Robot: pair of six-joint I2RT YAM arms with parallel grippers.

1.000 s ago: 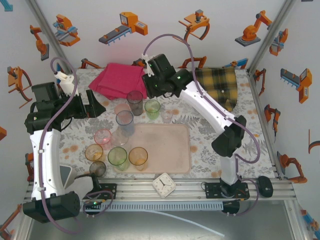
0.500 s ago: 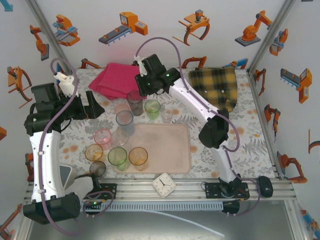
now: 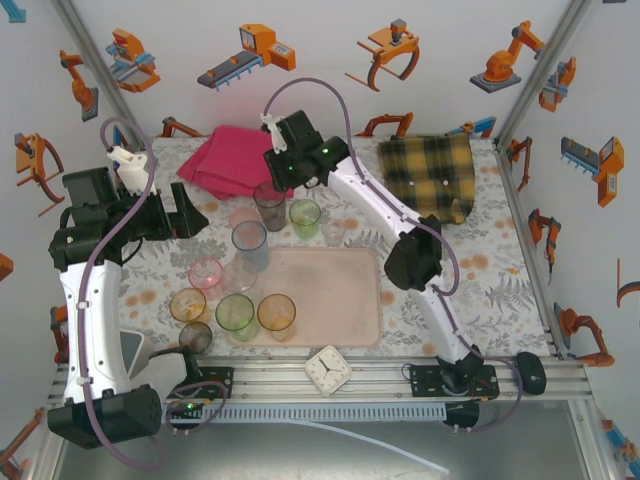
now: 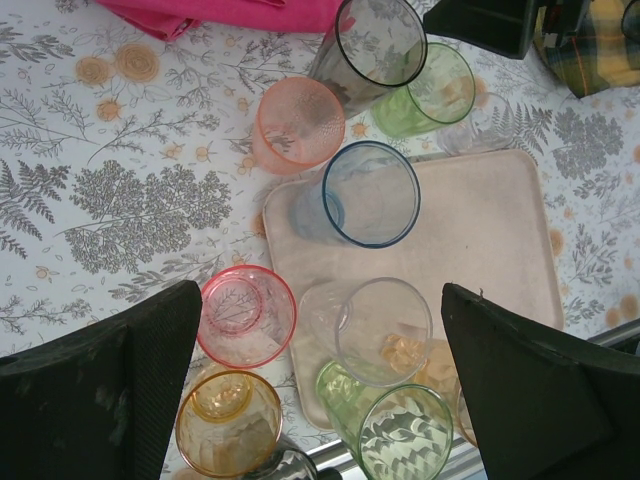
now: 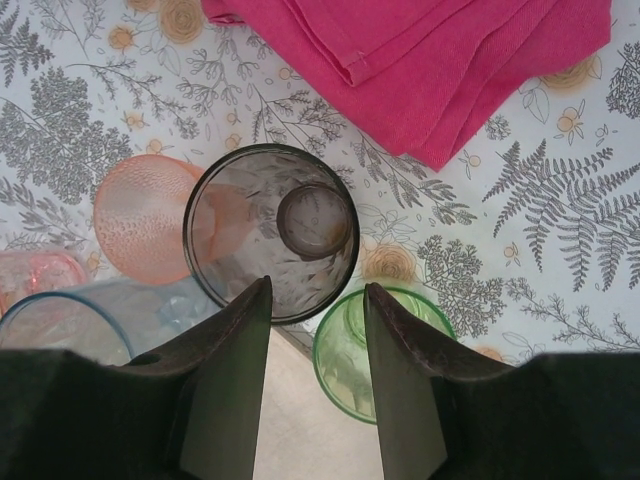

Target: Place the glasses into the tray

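Observation:
The pale-pink tray (image 3: 340, 295) lies mid-table. Several tinted glasses crowd its left and far edges. A tall smoky grey glass (image 3: 269, 200) stands just beyond its far-left corner, with a green glass (image 3: 305, 215) to its right. My right gripper (image 3: 277, 172) hovers above these two. In the right wrist view its fingers (image 5: 316, 290) stand apart, open, with nothing between them, just short of the grey glass (image 5: 270, 230) and the green glass (image 5: 340, 350). My left gripper (image 4: 320, 300) is wide open, high over a clear glass (image 4: 380, 330) and a pink one (image 4: 245, 315).
A folded pink cloth (image 3: 235, 158) lies at the back left and a yellow plaid cloth (image 3: 435, 170) at the back right. A small white clock (image 3: 327, 369) sits at the table's near edge. The tray's right half (image 4: 490, 230) is bare.
My right arm has swung left along the back of the table, bringing its gripper over the smoky grey glass. The left arm has stayed still.

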